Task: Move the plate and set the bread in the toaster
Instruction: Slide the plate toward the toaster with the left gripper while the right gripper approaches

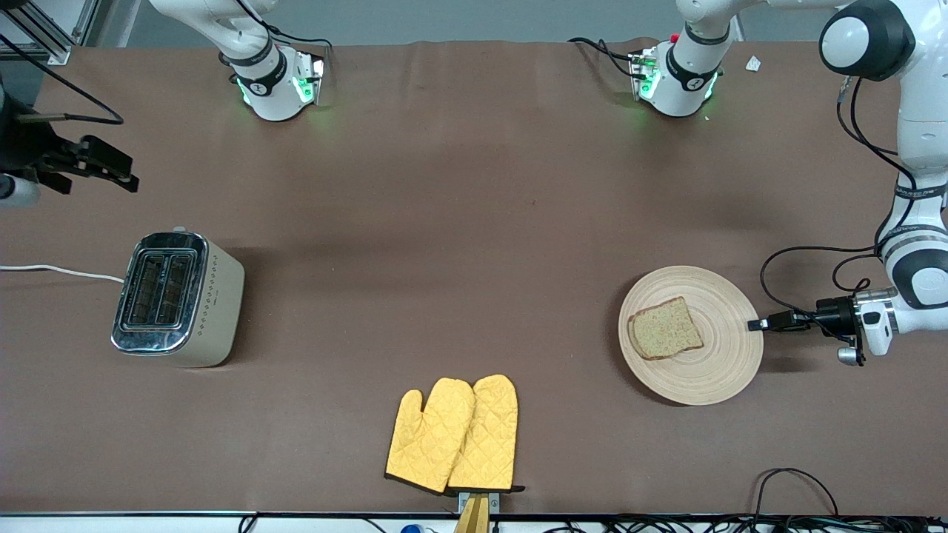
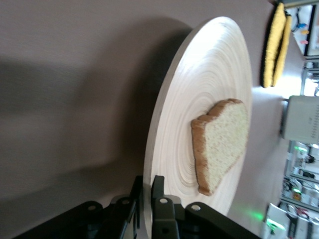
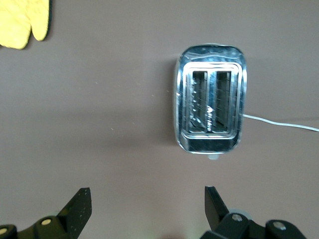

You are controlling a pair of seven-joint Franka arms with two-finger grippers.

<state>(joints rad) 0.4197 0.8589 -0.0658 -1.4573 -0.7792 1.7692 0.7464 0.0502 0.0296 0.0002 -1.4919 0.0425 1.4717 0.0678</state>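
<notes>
Mitts are seen nearest the camera, while the plate with bread — at the left arm's end — is pinched at its rim by the left hand, and the right hand — spread, empty — is held near the toaster.

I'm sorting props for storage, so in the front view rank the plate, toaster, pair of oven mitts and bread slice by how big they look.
Largest to smallest as they look:
1. plate
2. toaster and pair of oven mitts: these look about alike, so I won't rank one over the other
3. bread slice, clearly smallest, lying on the plate
</notes>
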